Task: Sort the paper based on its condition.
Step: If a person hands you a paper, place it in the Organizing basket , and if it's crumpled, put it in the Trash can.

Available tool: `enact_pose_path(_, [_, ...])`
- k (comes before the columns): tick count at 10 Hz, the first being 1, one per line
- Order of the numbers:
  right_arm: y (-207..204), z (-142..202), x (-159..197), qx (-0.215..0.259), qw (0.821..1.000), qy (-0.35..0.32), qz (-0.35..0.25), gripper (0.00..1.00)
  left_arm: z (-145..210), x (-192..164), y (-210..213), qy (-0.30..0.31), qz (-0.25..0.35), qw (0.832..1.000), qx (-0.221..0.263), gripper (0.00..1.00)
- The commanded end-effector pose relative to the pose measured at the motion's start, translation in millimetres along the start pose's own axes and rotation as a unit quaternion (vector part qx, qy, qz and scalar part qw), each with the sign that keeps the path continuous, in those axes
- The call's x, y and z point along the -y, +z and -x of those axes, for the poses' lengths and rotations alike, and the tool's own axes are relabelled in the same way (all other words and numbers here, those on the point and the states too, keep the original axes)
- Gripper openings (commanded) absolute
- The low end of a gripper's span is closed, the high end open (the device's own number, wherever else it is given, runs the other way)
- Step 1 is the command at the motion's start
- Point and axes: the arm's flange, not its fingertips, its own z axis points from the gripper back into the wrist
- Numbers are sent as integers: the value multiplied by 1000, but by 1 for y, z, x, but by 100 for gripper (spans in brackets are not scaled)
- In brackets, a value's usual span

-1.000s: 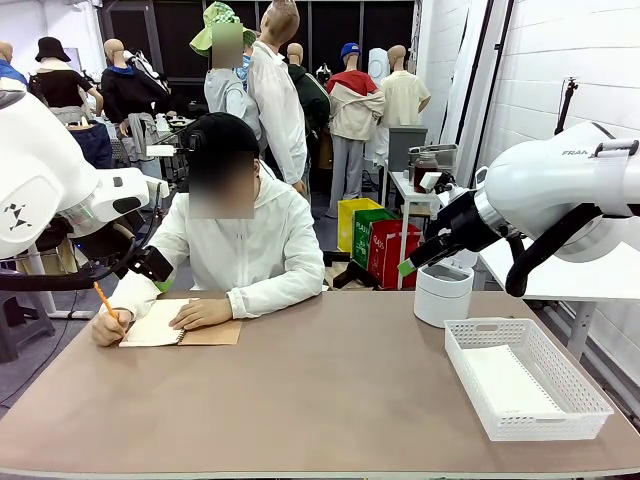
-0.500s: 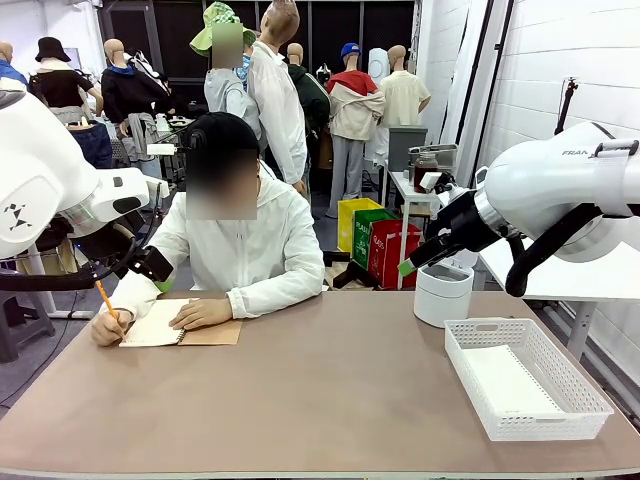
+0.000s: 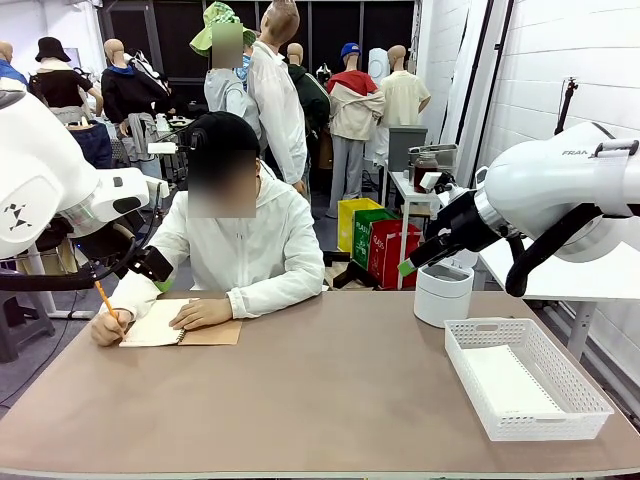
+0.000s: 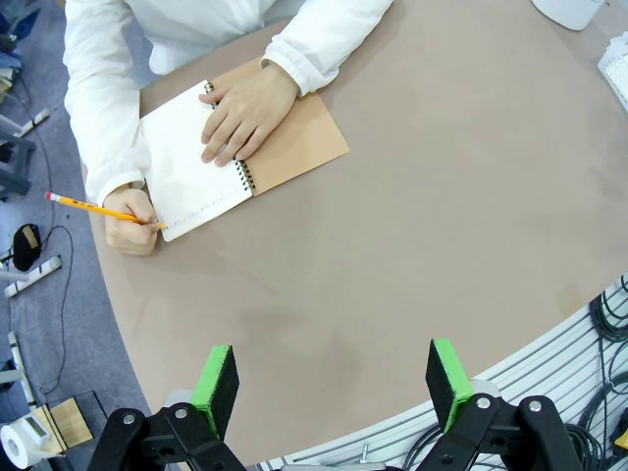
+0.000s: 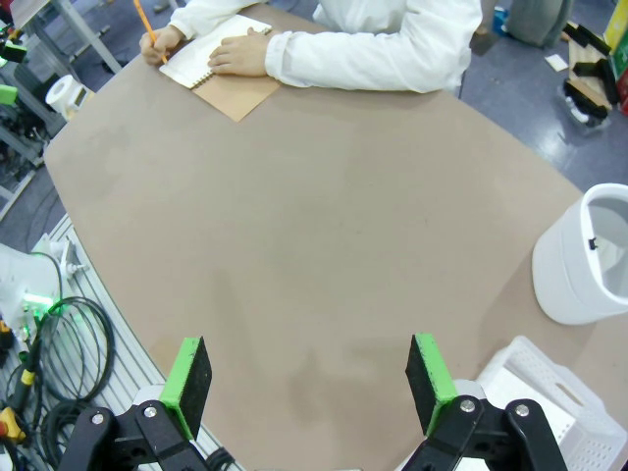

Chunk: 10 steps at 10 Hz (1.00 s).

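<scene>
Both pincers hang released above the bench (image 5: 324,265) with nothing between their green pads. Far ahead of the left pincer (image 4: 334,378), a person's hand (image 4: 240,110) rests flat on the open notebook (image 4: 231,157), whose white page is the paper (image 4: 186,172); the other hand (image 4: 130,211) holds a pencil (image 4: 98,209) at the page's edge. Beside the right pincer (image 5: 309,383) sit a white basket (image 5: 535,392) and a white bin (image 5: 589,260).

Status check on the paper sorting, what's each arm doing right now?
Left tool open, high over table. Right tool open, empty, near white bin. Person's hand writing in notebook; sheet lies in white basket. Nothing blocking.
</scene>
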Motion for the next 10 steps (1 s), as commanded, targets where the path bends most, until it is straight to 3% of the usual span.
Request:
enact_pose_path(1, [0, -1, 0, 1, 1000, -2, -4, 100, 0, 0, 0, 0, 1, 1000, 0, 100])
enact_pose_path(10, [0, -1, 0, 1, 1000, -2, -4, 100, 0, 0, 0, 0, 1, 1000, 0, 100])
